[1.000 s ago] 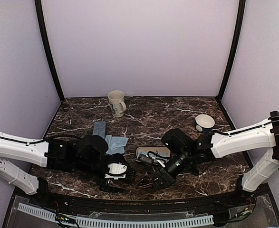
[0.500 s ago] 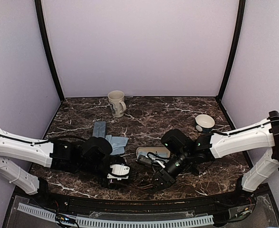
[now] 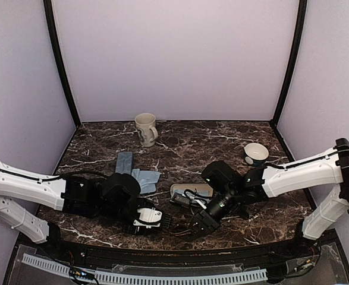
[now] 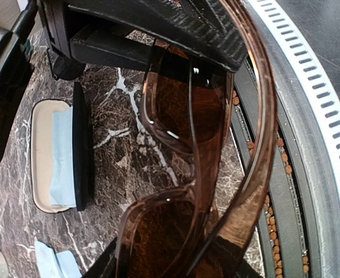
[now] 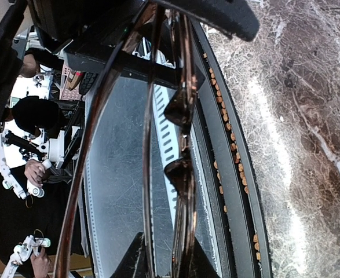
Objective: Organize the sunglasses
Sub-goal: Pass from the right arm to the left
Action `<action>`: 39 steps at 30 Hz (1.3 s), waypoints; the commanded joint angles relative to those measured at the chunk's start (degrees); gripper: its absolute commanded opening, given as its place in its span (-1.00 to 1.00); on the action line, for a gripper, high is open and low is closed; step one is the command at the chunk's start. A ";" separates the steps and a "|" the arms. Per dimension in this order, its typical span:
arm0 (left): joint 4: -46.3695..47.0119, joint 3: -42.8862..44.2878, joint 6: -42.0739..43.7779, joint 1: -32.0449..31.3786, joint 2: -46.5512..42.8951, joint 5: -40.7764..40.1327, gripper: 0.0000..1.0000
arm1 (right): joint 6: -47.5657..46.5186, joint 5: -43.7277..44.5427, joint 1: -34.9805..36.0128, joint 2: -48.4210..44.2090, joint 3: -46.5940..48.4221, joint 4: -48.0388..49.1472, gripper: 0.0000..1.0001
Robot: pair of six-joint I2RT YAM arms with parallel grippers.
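Note:
The thin brownish-framed sunglasses (image 3: 175, 227) hang just above the table's front edge, between my two grippers. My left gripper (image 3: 156, 222) is closing on one end of them. My right gripper (image 3: 197, 225) is shut on the other end. In the left wrist view the brown lenses (image 4: 175, 174) fill the frame above my left gripper (image 4: 175, 262). In the right wrist view the sunglasses (image 5: 181, 174) show edge-on, rising from my right gripper (image 5: 161, 258). I cannot make out the black-framed pair.
The black oblong case (image 3: 190, 191) lies open behind the grippers, with a cream lining and a blue cloth; it also shows in the left wrist view (image 4: 51, 153). The grey-blue case (image 3: 125, 161) and a blue cloth (image 3: 147, 177) lie left of it. A mug (image 3: 145, 129) and a bowl (image 3: 256, 153) stand further back.
My left gripper has shifted a little downward, closing in on the sunglasses. The right arm has hardly moved.

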 commanded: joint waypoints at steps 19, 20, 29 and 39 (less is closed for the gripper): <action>-2.99 1.25 -13.35 -0.26 -2.76 3.33 -0.31 | -4.34 1.87 -1.75 -3.13 0.37 -3.33 0.48; -3.08 1.20 -14.04 -0.24 -2.83 3.54 -0.31 | -4.84 2.31 -1.95 -3.71 0.25 -3.88 0.53; -2.49 0.55 -16.14 -0.26 -3.40 4.14 -0.32 | -8.19 3.22 -5.28 -7.23 -0.91 -8.53 0.74; -3.20 1.98 -16.15 -0.26 -0.48 3.22 -0.32 | -7.87 0.05 -5.37 -8.40 1.28 -7.38 0.89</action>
